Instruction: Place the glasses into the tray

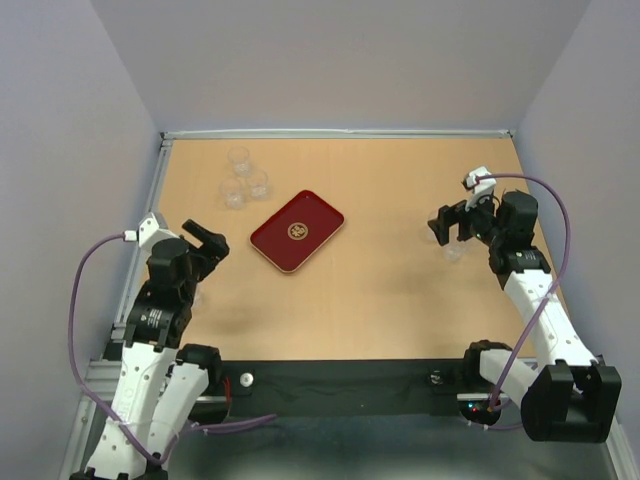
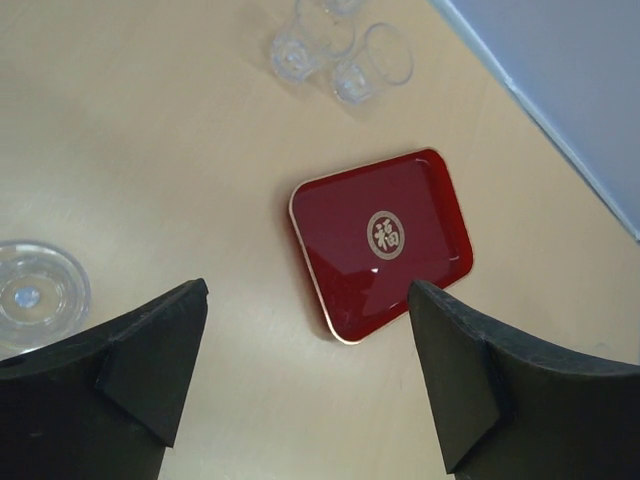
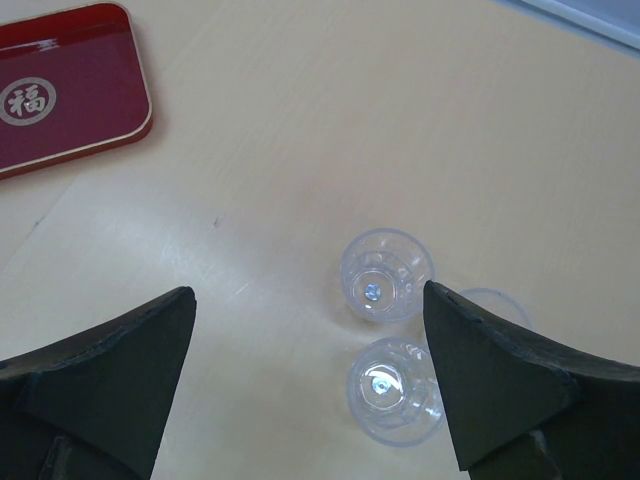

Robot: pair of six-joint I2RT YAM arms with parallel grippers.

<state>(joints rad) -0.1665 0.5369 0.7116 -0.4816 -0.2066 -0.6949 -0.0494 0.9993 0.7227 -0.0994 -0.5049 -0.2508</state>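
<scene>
The dark red tray (image 1: 297,231) lies empty mid-table, its gold emblem showing in the left wrist view on the tray (image 2: 430,215). Three clear glasses (image 1: 243,179) stand in a cluster behind it at the back left; two of them (image 2: 300,50) (image 2: 372,65) show plainly in the left wrist view. Another glass (image 2: 35,292) stands left of my left gripper (image 2: 308,290), which hangs open and empty above bare table near the tray's corner. My right gripper (image 3: 308,290) is open above the table. Two glasses (image 3: 386,273) (image 3: 393,390) stand by its right finger, and a third rim (image 3: 495,305) peeks from behind it.
A metal rail (image 1: 340,133) edges the back of the table, with grey walls behind it and at both sides. A black strip (image 1: 340,375) runs along the near edge between the arm bases. The tray's corner (image 3: 70,100) shows at the right wrist view's upper left.
</scene>
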